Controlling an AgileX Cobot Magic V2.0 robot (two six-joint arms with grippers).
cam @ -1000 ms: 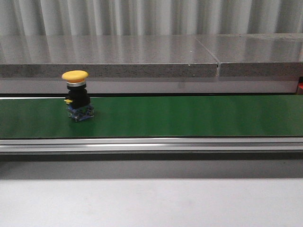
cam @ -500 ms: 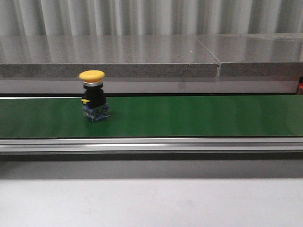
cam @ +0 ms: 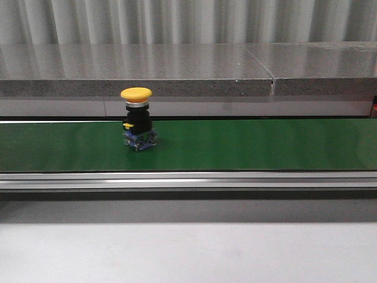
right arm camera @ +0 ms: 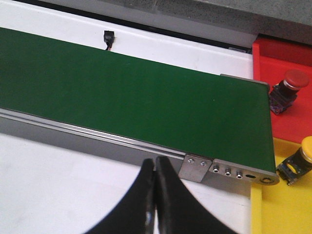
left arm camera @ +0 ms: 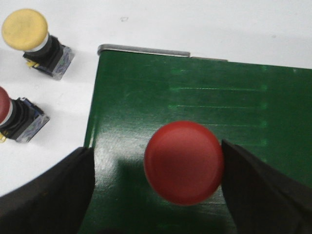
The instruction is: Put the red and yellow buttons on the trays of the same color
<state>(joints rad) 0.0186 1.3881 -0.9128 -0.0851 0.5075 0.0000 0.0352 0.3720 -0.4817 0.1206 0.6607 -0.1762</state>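
Done: one red button [right arm camera: 287,87] on red tray [right arm camera: 282,53], one yellow button [right arm camera: 297,165] on yellow tray [right arm camera: 287,209] | left gripper [left arm camera: 156,170] spread wide around red button [left arm camera: 184,162], not gripped | right gripper [right arm camera: 155,195] closed empty | yellow button [cam: 137,119] on belt [cam: 247,144] left

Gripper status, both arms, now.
Left gripper: open, fingers either side of a red button on the green belt; contact cannot be told.
Right gripper: shut, holding nothing.
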